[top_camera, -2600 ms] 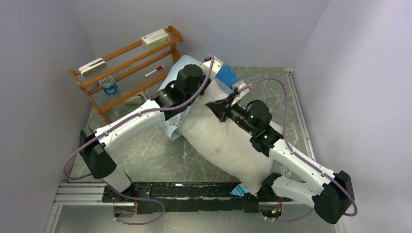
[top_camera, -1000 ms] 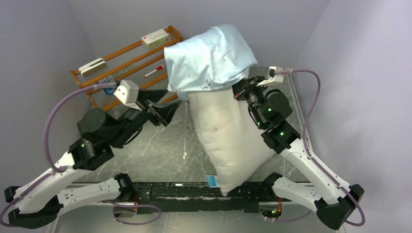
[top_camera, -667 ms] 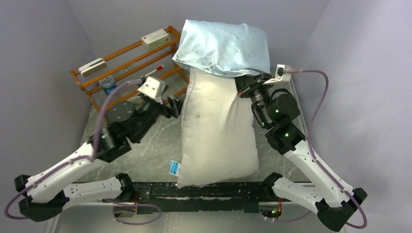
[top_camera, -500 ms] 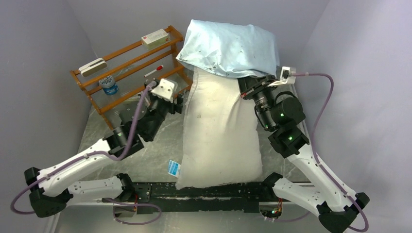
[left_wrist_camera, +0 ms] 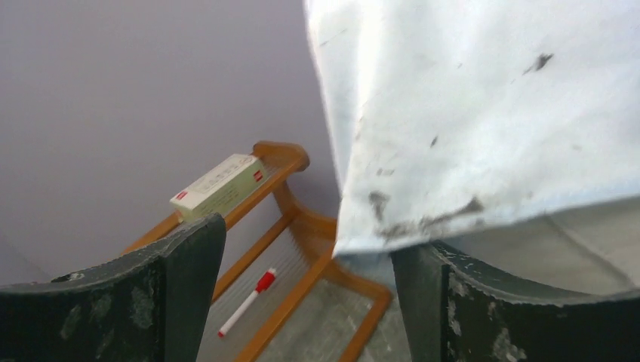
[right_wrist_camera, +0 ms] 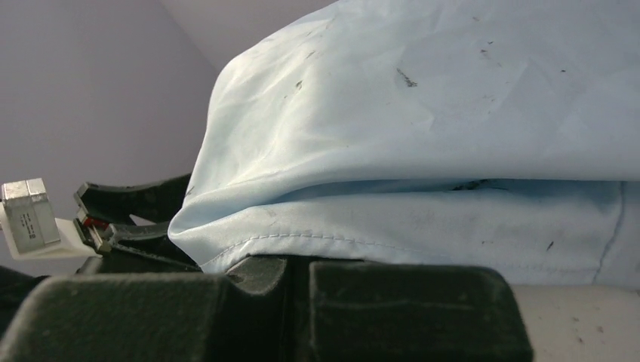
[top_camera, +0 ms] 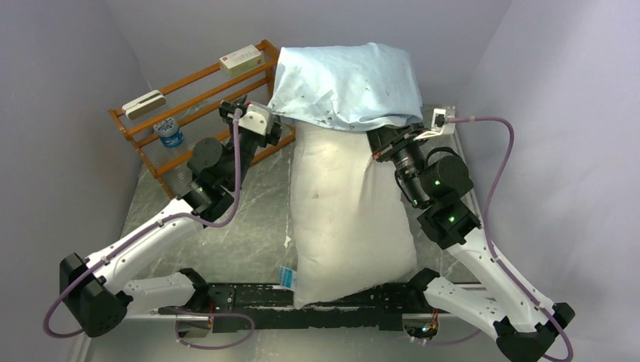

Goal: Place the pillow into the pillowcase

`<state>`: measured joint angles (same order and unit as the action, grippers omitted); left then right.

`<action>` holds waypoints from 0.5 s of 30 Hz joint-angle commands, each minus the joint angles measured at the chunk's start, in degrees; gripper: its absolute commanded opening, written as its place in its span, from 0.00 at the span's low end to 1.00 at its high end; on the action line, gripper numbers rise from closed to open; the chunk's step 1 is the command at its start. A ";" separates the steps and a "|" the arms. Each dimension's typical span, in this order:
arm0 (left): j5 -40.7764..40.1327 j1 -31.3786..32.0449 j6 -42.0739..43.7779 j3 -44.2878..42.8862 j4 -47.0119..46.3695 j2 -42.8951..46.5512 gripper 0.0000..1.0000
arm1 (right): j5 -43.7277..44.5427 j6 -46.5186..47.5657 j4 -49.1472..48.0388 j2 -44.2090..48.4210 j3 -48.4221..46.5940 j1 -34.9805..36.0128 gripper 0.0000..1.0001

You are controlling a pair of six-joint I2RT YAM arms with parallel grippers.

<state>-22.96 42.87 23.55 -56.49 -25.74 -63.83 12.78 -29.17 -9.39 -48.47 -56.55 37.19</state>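
Observation:
The white pillow (top_camera: 347, 211) runs from the near rail up to the back, with a small blue tag by its near left corner. The pale-blue pillowcase (top_camera: 347, 79) covers its far end and is held up high. My right gripper (top_camera: 376, 145) is shut at the case's right lower hem, and the stitched hem of the pillowcase (right_wrist_camera: 423, 188) lies over the closed tips of the right gripper (right_wrist_camera: 302, 290). My left gripper (top_camera: 281, 132) is open at the case's left lower corner. In the left wrist view the pillowcase (left_wrist_camera: 483, 113) corner hangs just above the right finger of the left gripper (left_wrist_camera: 309, 302), with nothing between the jaws.
A wooden rack (top_camera: 198, 98) stands at the back left with a white box (top_camera: 241, 59), a red-capped marker (top_camera: 238, 111) and a small bottle (top_camera: 169, 133) on it. The box (left_wrist_camera: 219, 185) and marker (left_wrist_camera: 245, 302) lie beyond my left fingers. Walls close in on three sides.
My left arm has swung out to the left and back in to the pillowcase's left corner, its jaws widening. The pillow and case were lifted and turned lengthwise; the right gripper stayed shut.

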 commanded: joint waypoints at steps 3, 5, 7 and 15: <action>13.84 -1.21 -0.10 -1.22 -5.40 -2.87 0.85 | -2.67 -3.70 -11.80 3.09 -1.72 -0.19 0.00; 15.33 -1.26 0.12 -1.63 -5.89 -4.24 0.82 | -3.21 -4.26 -12.46 2.69 -1.77 -0.18 0.00; 14.51 -1.23 0.76 -2.49 -5.49 -5.50 0.69 | -3.41 -4.69 -12.73 2.15 -1.92 -0.14 0.00; 24.60 1.28 0.11 3.43 -5.20 -0.57 0.05 | 5.55 -5.96 -19.19 -1.93 2.77 -0.12 0.00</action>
<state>-6.50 42.15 23.70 -56.45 -28.91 -68.49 12.95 -32.56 -12.01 -49.12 -54.70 37.19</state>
